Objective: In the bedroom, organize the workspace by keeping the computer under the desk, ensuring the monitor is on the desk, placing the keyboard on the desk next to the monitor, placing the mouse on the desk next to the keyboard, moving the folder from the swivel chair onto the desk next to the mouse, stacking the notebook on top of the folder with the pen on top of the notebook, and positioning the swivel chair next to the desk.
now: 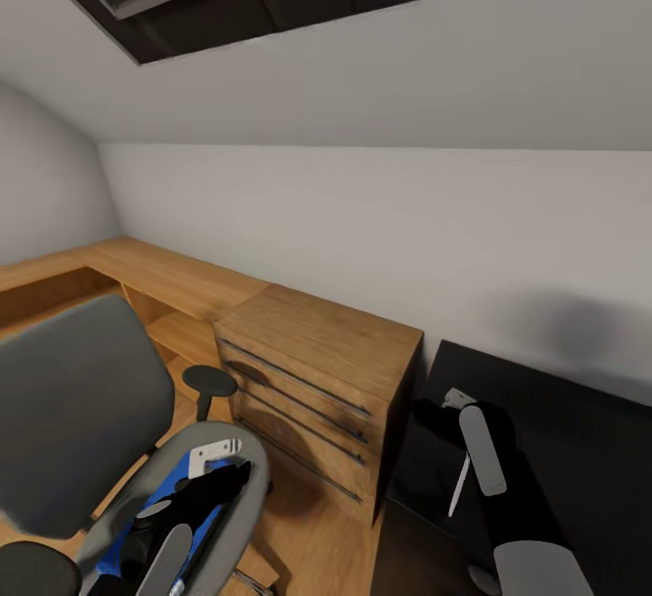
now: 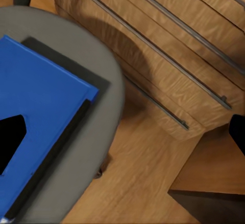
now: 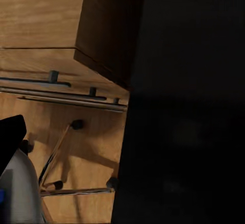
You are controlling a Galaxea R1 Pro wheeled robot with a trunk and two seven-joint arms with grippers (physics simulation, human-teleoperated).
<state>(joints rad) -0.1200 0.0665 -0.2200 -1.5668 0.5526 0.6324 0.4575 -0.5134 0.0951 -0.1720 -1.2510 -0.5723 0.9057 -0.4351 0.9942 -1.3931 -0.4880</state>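
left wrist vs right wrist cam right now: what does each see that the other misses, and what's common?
Left wrist view alone: the blue folder lying flat on the swivel chair seat, with a dark slab edge under it.

Right wrist view alone: the black desk surface beside the chest, and the chair's chrome base with castors on the floor.

Both: the wooden chest with bar-handled drawers, the light wood floor, and part of the grey chair seat.

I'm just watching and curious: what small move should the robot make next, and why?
Probably lower the left gripper onto the blue folder and grip its edge. The folder lies on the swivel chair seat right beneath that gripper, while the black desk it belongs on sits to the right.
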